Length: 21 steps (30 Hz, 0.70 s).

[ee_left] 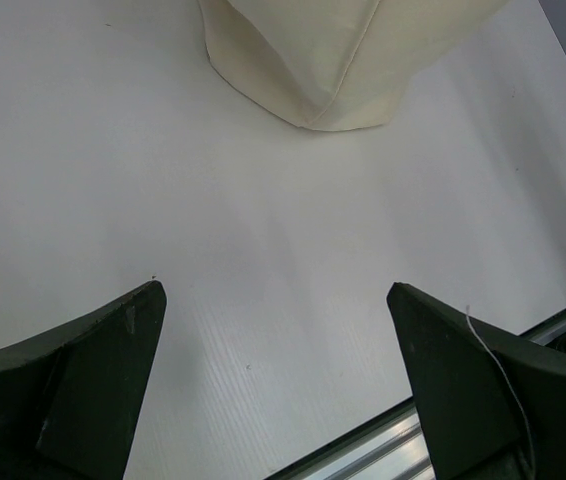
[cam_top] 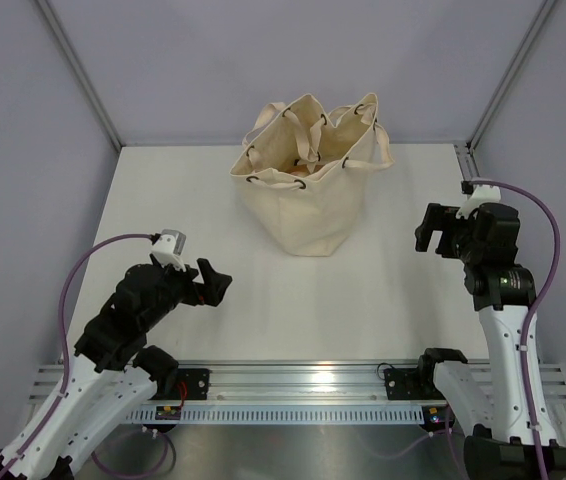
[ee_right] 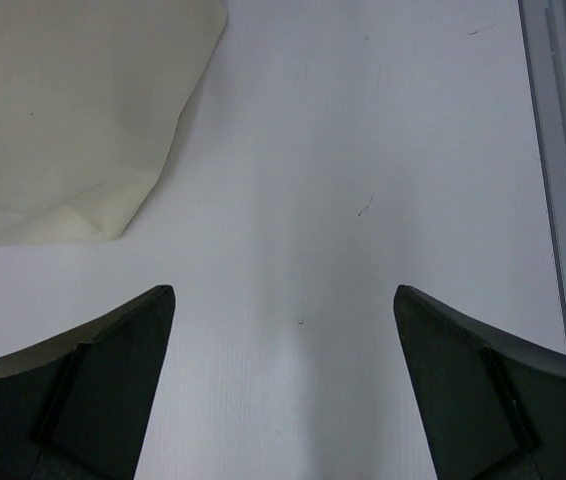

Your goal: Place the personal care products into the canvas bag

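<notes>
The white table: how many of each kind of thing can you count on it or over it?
Canvas bag: 1
Grippers: 2, the left gripper and the right gripper, both open and holding nothing
Total: 3

Fixed high above the near edge, looking down on the whole table (cam_top: pixel 163 220). Wrist-mounted pair low, close, angled forward; shared across all: canvas bag (cam_top: pixel 308 200).
</notes>
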Motion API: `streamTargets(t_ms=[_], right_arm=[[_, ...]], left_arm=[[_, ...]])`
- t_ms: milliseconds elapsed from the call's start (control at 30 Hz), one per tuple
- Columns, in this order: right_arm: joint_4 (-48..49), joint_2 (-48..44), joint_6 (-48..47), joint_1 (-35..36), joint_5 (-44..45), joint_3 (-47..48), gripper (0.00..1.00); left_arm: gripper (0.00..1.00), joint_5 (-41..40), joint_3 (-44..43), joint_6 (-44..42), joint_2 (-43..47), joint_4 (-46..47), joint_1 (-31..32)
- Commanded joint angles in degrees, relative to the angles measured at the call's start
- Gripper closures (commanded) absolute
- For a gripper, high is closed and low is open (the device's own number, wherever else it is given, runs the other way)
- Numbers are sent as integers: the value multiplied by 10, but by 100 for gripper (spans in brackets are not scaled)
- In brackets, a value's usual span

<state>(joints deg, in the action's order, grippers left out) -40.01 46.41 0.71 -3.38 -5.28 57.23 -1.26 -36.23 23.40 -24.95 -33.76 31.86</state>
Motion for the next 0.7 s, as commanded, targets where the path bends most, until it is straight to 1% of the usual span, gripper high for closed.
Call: streamTargets(t_ms=[0,133,367,600,667], right_arm=[[50,-10,34,-1,32,-18,0],[63,-15,48,-1,47,-34,1],[81,-33,45,-1,44,-56,0],[85,-29,32,-1,63,-59,1],[85,-27,12,-1,59,-61,1]], left_arm=[[1,0,2,-11,-2,26,-1],[1,-6,0,-13,-2,22,-1],[1,-18,7,-11,18,25,-1],[1,-16,5,-12,23,20,-1],[1,-17,5,-12,24,22,-1]])
